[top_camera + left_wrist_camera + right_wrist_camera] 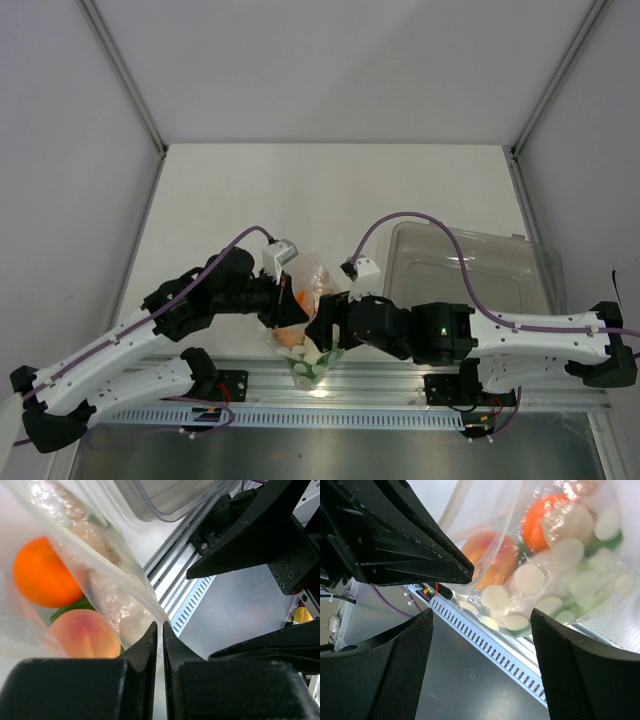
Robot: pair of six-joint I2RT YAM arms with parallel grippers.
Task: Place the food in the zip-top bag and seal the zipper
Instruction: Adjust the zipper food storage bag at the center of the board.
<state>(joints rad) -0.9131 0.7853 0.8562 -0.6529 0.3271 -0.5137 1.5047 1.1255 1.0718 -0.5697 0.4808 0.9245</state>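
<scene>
The clear zip-top bag (312,362) hangs between both grippers over the table's front rail. It holds the food: a round orange (40,572), a reddish-orange fruit (85,635), a pale egg-like piece (92,535) and green lettuce (70,609). My left gripper (160,627) is shut on a thin edge of the bag (120,587); in the top view the left gripper (293,312) sits left of it. My right gripper (481,617) is wide open and empty, just short of the bag (560,580), and it shows in the top view (324,335). The zipper cannot be made out.
A large rigid clear tray (470,265) stands at the right of the table, also seen in the left wrist view (165,500). A slotted metal rail (400,385) runs along the front edge under the bag. The two arms' wrists are very close together.
</scene>
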